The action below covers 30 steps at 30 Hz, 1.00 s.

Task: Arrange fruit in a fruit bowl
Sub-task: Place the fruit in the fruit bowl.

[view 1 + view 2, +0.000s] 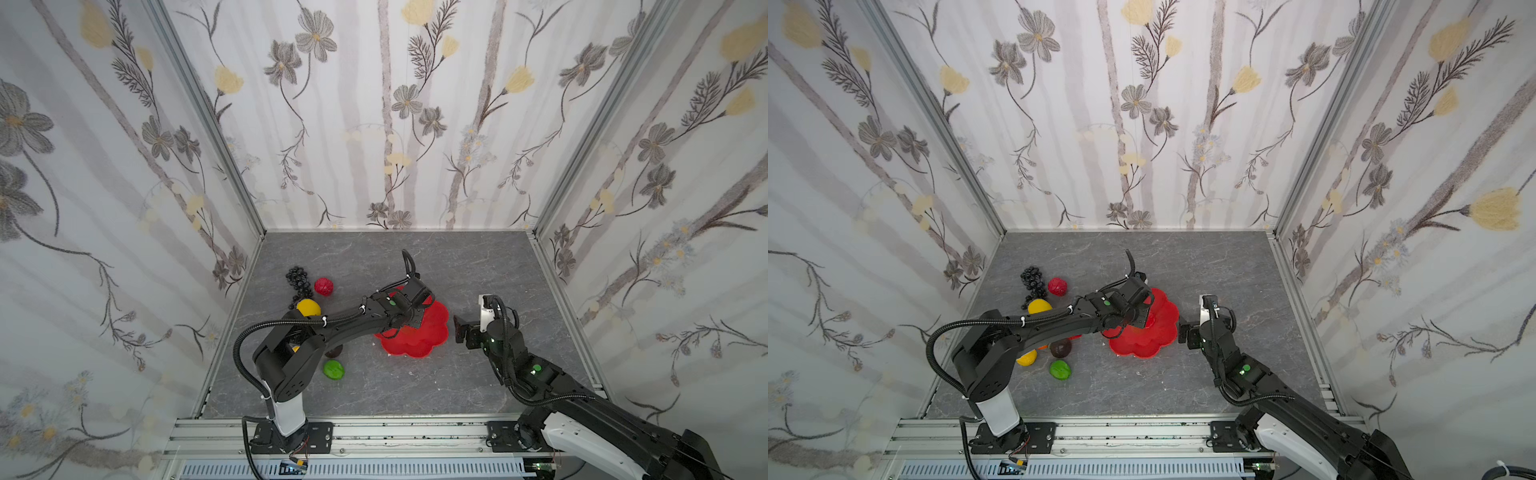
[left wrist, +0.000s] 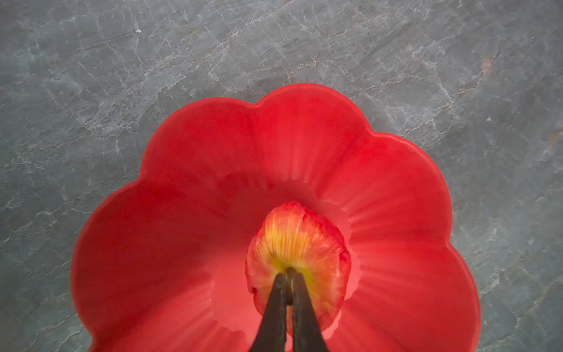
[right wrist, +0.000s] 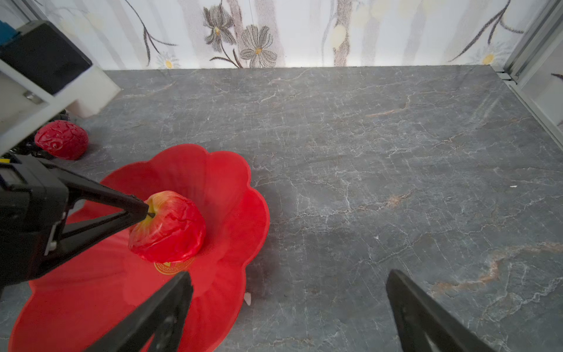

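The red fruit bowl (image 1: 434, 332) (image 1: 1156, 332) with its scalloped rim sits mid-table. My left gripper (image 2: 288, 271) (image 3: 146, 210) is shut on the stem of a red apple (image 2: 297, 240) (image 3: 170, 225). It holds the apple tilted over the bowl's (image 3: 213, 176) gold emblem (image 3: 172, 266). I cannot tell whether the apple touches the dish. My right gripper (image 3: 289, 274) (image 1: 459, 328) stands open and empty at the bowl's right rim. More fruit lies left of the bowl: black grapes (image 1: 297, 278), a bumpy red fruit (image 1: 324, 286) (image 3: 62, 138), a lemon (image 1: 308, 307), a lime (image 1: 333, 369) and an avocado (image 1: 1061, 348).
The left arm (image 1: 324, 328) reaches over the fruit pile and hides part of it. A yellow-orange fruit (image 1: 1026, 357) shows under its elbow. Wallpapered walls (image 1: 124, 208) enclose the grey stone table (image 1: 478, 257) on three sides. An aluminium rail (image 1: 374, 432) runs along the front.
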Motion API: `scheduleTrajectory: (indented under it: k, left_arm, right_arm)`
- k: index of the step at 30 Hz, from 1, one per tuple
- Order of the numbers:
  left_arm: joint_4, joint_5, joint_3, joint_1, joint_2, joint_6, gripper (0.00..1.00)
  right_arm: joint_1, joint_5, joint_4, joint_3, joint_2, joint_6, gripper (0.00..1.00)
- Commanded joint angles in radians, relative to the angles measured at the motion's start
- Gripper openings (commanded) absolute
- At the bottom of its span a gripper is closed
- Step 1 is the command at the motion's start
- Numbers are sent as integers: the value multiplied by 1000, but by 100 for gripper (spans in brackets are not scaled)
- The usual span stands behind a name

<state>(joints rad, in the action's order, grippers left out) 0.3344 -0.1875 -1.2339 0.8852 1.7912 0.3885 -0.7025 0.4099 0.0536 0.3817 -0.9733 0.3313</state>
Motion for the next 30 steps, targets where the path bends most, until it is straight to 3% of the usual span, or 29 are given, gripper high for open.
scheduleTrajectory:
  k: [1, 30]
  left_arm:
    - [-59, -51, 4, 1, 17, -9, 0]
    - [-106, -136, -35, -8, 59, -63, 3]
  right_arm:
    - [9, -31, 45, -6, -7, 4, 99]
    - [19, -80, 91, -5, -33, -28, 99]
